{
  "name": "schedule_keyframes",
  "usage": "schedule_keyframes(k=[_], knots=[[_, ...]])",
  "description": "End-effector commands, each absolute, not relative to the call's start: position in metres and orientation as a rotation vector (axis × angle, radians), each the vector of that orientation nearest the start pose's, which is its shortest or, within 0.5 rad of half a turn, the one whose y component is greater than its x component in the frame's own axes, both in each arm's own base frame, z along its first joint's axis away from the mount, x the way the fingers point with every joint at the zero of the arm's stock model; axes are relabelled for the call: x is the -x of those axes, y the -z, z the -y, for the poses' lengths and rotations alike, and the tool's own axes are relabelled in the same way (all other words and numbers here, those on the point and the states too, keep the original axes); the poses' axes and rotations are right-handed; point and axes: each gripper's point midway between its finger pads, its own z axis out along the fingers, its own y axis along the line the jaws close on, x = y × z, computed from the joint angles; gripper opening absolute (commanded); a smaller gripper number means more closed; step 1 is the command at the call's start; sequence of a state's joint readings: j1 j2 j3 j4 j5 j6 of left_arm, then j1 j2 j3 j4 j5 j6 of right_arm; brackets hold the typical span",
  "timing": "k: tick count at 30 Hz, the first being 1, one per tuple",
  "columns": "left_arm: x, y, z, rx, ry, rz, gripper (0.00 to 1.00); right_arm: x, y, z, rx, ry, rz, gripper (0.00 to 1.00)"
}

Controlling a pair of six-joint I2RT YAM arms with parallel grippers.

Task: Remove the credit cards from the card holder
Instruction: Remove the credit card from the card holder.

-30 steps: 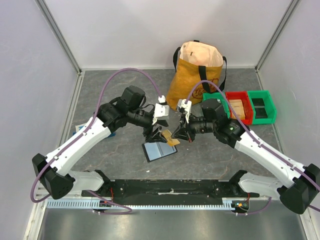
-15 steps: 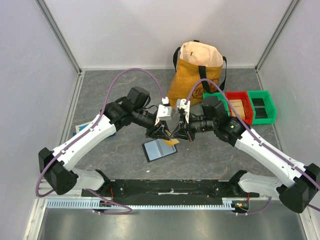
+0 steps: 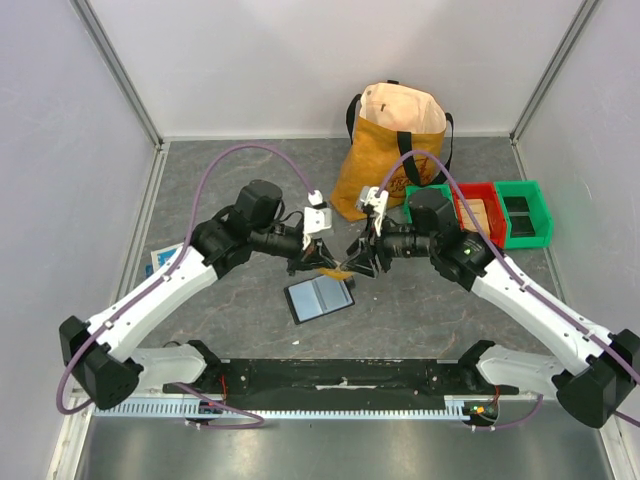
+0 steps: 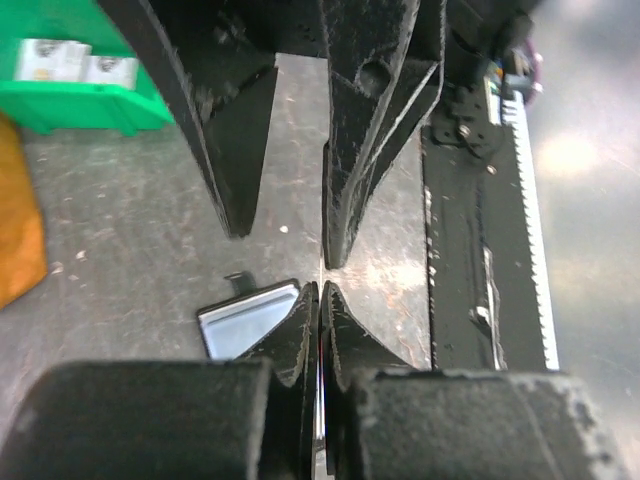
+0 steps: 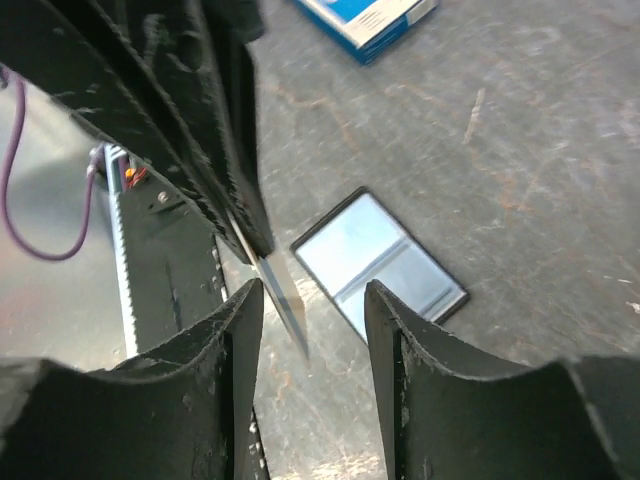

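The credit card (image 3: 337, 270) is orange, the card holder (image 3: 319, 298) black with pale blue-grey inside, the table (image 3: 250, 170) mottled grey.

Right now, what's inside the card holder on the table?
The card holder lies open and flat; pale blue-grey sleeves show in both halves. Whether cards are stacked underneath is hidden. The orange card is out, pinched in the left gripper.

Lab cell: white panels (image 3: 300, 60), aluminium frame (image 3: 115, 65)
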State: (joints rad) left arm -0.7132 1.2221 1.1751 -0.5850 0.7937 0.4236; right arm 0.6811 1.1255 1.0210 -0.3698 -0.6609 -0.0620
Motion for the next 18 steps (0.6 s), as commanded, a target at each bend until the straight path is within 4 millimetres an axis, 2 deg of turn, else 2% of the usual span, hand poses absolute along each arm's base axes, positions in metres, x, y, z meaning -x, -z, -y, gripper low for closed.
schedule_keyframes(k=[1, 3, 6, 8, 14, 17, 18], knots=[[-0.211, -0.289, 0.294, -1.161, 0.909, -1.597, 0.02, -0.216, -0.29, -0.282, 0.907, -1.019, -1.682, 0.64], [-0.232, -0.299, 0.288, -0.942, 0.867, -1.65, 0.02, -0.226, -0.297, -0.276, 0.807, -0.978, -1.66, 0.83], [-0.247, -0.308, 0.277, -0.665, 0.871, -1.669, 0.02, -0.234, -0.312, -0.269, 0.649, -0.978, -1.588, 0.91], [-0.249, -0.321, 0.271, -0.528, 0.912, -1.62, 0.02, -0.223, -0.311, -0.27, 0.66, -1.038, -1.504, 0.93], [-0.251, -0.344, 0.244, -0.138, 1.039, -1.481, 0.02, -0.213, -0.327, -0.268, 0.428, -1.252, -1.431, 0.91], [-0.247, -0.345, 0.242, -0.044, 1.133, -1.442, 0.02, -0.211, -0.33, -0.27, 0.276, -1.423, -1.374, 0.9], [-0.245, -0.351, 0.242, -0.025, 1.173, -1.414, 0.02, -0.214, -0.324, -0.272, 0.225, -1.462, -1.386, 0.9]])
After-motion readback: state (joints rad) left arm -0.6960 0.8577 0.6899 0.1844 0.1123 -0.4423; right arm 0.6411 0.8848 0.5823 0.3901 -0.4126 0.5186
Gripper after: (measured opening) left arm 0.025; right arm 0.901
